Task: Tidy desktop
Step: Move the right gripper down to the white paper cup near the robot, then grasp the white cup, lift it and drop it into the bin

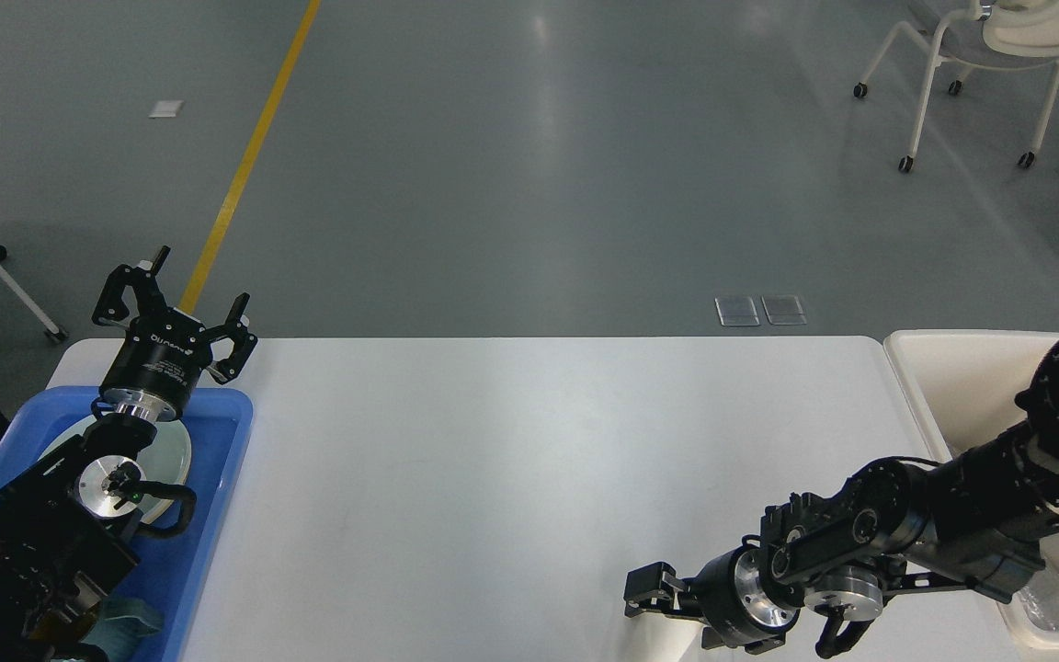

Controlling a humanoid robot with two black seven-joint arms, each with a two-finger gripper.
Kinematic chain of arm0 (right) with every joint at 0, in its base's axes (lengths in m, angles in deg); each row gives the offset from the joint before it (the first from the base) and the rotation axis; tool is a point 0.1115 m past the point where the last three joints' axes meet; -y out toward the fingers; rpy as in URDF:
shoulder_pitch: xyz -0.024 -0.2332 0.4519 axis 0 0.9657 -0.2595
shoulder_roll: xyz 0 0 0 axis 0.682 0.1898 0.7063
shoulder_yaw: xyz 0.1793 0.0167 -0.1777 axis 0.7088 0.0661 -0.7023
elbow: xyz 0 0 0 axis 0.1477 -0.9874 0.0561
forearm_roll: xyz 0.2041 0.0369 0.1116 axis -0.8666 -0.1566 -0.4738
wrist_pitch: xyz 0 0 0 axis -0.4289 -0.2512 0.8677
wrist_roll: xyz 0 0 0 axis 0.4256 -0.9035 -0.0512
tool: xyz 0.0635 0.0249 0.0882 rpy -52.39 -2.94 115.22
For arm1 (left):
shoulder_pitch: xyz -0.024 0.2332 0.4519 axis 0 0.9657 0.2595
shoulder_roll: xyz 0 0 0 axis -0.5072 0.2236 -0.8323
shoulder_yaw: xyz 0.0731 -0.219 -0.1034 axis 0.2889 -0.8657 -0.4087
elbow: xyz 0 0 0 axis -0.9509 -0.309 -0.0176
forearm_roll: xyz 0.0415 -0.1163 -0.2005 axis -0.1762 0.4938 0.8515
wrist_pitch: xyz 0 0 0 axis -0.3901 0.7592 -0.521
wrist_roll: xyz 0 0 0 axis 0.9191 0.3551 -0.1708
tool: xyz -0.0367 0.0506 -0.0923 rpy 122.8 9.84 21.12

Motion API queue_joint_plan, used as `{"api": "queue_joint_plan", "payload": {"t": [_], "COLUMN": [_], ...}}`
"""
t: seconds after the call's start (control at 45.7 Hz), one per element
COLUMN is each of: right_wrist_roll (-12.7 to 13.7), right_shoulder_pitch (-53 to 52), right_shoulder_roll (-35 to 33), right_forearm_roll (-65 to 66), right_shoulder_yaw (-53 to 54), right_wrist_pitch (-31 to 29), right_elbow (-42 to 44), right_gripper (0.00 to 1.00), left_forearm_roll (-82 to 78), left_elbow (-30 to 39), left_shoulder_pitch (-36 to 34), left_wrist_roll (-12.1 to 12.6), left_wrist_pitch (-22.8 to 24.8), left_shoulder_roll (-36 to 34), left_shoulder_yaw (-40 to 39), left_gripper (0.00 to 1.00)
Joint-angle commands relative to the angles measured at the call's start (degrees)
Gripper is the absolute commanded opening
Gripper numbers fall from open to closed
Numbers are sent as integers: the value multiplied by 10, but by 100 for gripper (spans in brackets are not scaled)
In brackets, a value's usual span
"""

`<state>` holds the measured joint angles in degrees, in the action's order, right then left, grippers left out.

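The desktop (511, 460) is a wide white tabletop with rounded corners. My left gripper (171, 308) is open and empty, held above the far end of a blue tray (222, 478) at the table's left edge. My right gripper (644, 593) is low over the table's front edge, right of centre, pointing left. It looks large and dark, and its open fingers can be told apart. A pale cup-like thing shows at its fingers.
The blue tray holds a pale round plate (173, 450) and a teal thing (130, 621) near the front. A cream bin (952, 377) stands against the table's right end, with clear plastic (1044, 598) inside. A wheeled chair (989, 55) stands on the floor far right.
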<state>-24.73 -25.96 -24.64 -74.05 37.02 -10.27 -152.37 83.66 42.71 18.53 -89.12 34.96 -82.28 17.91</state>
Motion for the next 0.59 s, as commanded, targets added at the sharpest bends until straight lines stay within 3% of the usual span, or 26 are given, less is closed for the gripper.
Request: {"api": "queue_joint_plan", "payload": {"t": [0.0, 0.131, 0.175, 0.197, 0.219, 0.241, 0.263, 0.328, 0.35, 0.372, 0.569], "right_wrist_roll": [-1, -4, -5, -6, -7, -8, -8, -10, -12, -12, -11], "right_shoulder_pitch": [28, 43, 42, 41, 40, 37, 36, 30, 20, 13, -81], "right_shoulder_roll": [12, 26, 27, 27, 27, 25, 23, 18, 12, 7, -38], "right_forearm_roll": [0, 1, 4, 5, 7, 11, 12, 15, 21, 24, 26], "right_shoulder_yaw": [0, -1, -2, -2, -3, -5, -7, -12, -21, -25, -66], "right_wrist_pitch": [23, 36, 36, 36, 37, 38, 38, 37, 36, 36, 29], "right_elbow": [27, 61, 64, 64, 64, 63, 60, 56, 46, 42, -25], "right_gripper": [100, 100, 94, 86, 74, 55, 46, 36, 11, 0, 0], "left_forearm_roll": [0, 0, 0, 0, 0, 0, 0, 0, 0, 0, 0], "left_elbow": [0, 0, 0, 0, 0, 0, 0, 0, 0, 0, 0], "left_shoulder_pitch": [0, -1, -1, 0, 0, -1, -1, 0, -1, -1, -1], "left_wrist_roll": [0, 0, 0, 0, 0, 1, 0, 1, 0, 0, 0], "left_wrist_pitch": [0, 0, 0, 0, 0, 0, 0, 0, 0, 0, 0], "left_shoulder_roll": [0, 0, 0, 0, 0, 0, 0, 0, 0, 0, 0], "left_shoulder_yaw": [0, 0, 0, 0, 0, 0, 0, 0, 0, 0, 0], "left_gripper": [100, 100, 100, 100, 100, 100, 100, 100, 100, 100, 100]}}
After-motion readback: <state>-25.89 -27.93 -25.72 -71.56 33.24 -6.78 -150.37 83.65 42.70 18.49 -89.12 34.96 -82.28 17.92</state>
